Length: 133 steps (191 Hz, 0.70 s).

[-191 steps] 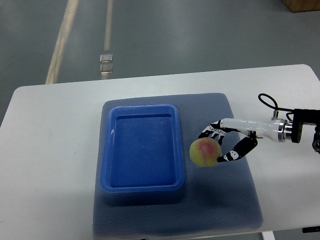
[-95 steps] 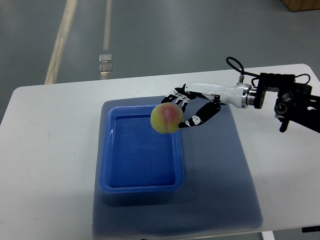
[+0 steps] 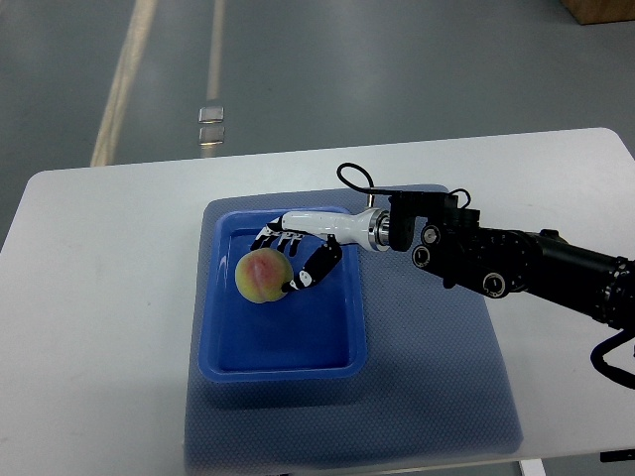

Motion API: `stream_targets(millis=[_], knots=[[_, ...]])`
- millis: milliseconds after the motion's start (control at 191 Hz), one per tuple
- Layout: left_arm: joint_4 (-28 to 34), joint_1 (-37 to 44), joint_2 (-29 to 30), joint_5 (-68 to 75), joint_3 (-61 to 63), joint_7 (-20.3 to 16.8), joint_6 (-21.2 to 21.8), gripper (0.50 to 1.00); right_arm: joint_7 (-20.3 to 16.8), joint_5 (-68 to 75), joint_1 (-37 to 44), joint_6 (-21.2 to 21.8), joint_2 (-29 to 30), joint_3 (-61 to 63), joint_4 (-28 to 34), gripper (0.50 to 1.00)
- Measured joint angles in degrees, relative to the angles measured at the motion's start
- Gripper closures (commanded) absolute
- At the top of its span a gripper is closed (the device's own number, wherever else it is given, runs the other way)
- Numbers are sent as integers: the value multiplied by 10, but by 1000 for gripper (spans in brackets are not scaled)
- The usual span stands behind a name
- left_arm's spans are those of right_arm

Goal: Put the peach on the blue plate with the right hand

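A yellow-pink peach is in my right hand, over the left part of the blue plate, a rectangular blue tray lying on a grey mat. The fingers are opening at the peach's far side, with the thumb at its right. I cannot tell whether the peach touches the tray floor. My right arm reaches in from the right edge across the mat. The left arm is out of view.
The grey mat lies on a white table. The table's far edge runs along the top, with grey floor beyond it and a small shiny object on that floor.
My right hand has carried the peach leftward from the mat beside the tray, over the tray's right rim, to above the tray's left part. The arm now stretches far into the picture.
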Motion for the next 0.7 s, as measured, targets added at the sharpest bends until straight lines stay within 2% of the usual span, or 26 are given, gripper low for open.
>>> stream_targets(millis=[37, 247, 456, 535, 698], knots=[[0, 0, 0, 0, 0, 0, 0, 500, 0, 1, 0, 2, -1, 0, 0, 568], [0, 0, 0, 0, 0, 0, 0, 500, 1, 16, 6, 31, -17, 28, 10, 568], [1, 0, 0, 0, 0, 0, 0, 500, 3, 130, 8, 113, -94, 221, 40, 568], [1, 0, 0, 0, 0, 0, 0, 500, 5, 204, -22, 132, -116, 293, 41, 568], [0, 0, 0, 0, 0, 0, 0, 500, 7, 424, -156, 144, -119, 443, 27, 568]])
